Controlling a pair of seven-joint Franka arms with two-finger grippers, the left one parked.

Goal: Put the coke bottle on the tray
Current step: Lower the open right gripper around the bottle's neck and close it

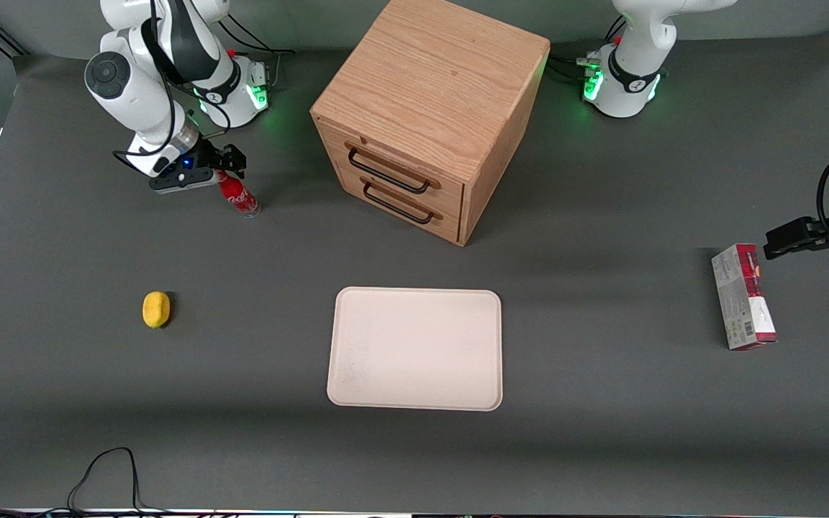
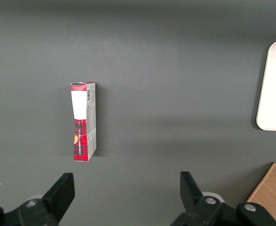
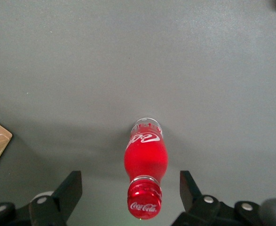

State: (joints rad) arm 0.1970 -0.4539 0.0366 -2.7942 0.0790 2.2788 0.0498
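Note:
The coke bottle (image 1: 238, 194), small and red with a white script logo and clear base, stands on the grey table near the working arm's base. In the right wrist view its red cap (image 3: 144, 201) sits between the two dark fingers, which stand wide apart with a gap on each side. My gripper (image 1: 222, 162) hovers open around the bottle's top, touching nothing. The cream-white tray (image 1: 415, 349) lies flat mid-table, nearer the front camera than the bottle, with nothing on it.
A wooden two-drawer cabinet (image 1: 425, 115) stands between the bottle and the parked arm's end. A yellow lemon (image 1: 156, 309) lies nearer the camera than the bottle. A red-and-grey carton box (image 1: 743, 296) lies toward the parked arm's end.

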